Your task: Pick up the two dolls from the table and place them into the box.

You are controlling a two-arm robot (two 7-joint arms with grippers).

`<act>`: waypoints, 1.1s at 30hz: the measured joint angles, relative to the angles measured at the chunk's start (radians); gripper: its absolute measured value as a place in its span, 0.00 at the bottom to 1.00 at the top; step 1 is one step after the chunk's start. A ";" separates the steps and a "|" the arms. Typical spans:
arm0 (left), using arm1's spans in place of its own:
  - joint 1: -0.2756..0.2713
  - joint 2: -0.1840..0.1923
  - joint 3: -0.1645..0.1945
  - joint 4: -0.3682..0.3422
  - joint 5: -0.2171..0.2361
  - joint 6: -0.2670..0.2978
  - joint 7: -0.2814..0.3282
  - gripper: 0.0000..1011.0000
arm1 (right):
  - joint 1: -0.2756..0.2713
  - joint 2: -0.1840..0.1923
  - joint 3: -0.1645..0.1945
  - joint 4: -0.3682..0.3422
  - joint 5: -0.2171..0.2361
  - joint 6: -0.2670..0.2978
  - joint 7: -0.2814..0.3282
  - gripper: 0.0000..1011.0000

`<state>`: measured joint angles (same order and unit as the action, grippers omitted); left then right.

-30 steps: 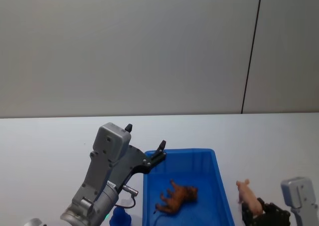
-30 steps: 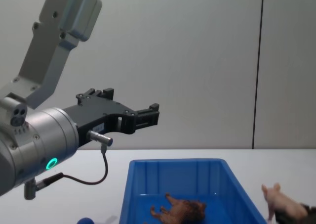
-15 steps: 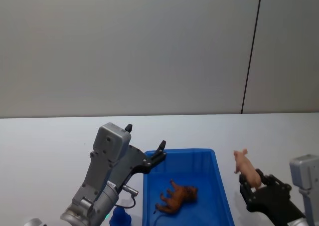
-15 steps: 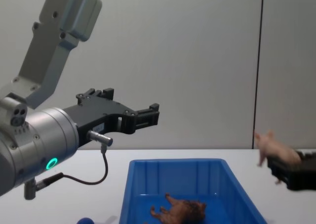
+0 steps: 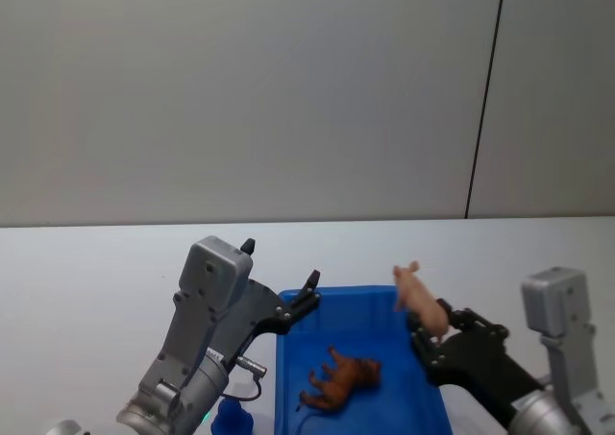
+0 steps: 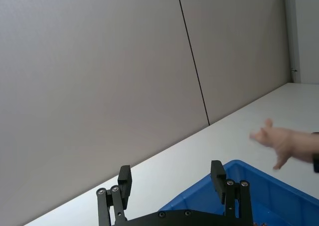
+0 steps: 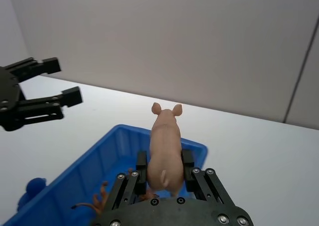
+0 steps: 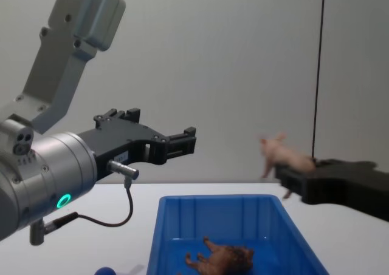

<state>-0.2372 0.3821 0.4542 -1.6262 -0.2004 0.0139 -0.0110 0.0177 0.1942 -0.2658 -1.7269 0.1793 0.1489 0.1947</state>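
Observation:
The smooth pale pink doll (image 5: 420, 301) hangs in the air over the right side of the blue box (image 5: 365, 290), with my right gripper (image 5: 432, 334) shut on its hind part. The right wrist view has the pink doll (image 7: 166, 148) upright between the two fingers (image 7: 141, 162), above the box (image 7: 114, 136). On the box floor lies the shaggy dark brown doll (image 5: 341, 379), legs splayed. My left gripper (image 5: 281, 263) is open and holds nothing, raised by the box's far left corner. From the chest, the pink doll (image 8: 282, 156) is well above the rim (image 8: 213, 198).
A small blue knob-like object (image 5: 231, 418) stands on the white table (image 5: 86, 281) just left of the box, under my left arm. A plain grey wall with a dark vertical seam rises behind the table.
My right gripper has lifted the pink doll off the table at the right and carried it left, up over the box. The left arm and the brown doll have stayed put.

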 joint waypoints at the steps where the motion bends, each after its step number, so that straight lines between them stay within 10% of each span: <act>1: 0.000 0.000 0.000 0.000 0.000 0.000 0.000 0.99 | 0.010 -0.008 -0.004 0.011 0.000 0.004 0.017 0.42; 21: 0.000 0.000 0.000 0.000 0.000 0.000 0.000 0.99 | 0.064 -0.053 -0.021 0.094 0.007 0.027 0.021 0.99; 33: 0.000 0.000 0.000 0.000 0.000 0.000 0.000 0.99 | 0.014 -0.030 0.002 0.057 0.038 0.011 -0.092 0.99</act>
<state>-0.2371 0.3821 0.4542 -1.6262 -0.2004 0.0139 -0.0109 0.0318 0.1638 -0.2642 -1.6698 0.2174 0.1599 0.1023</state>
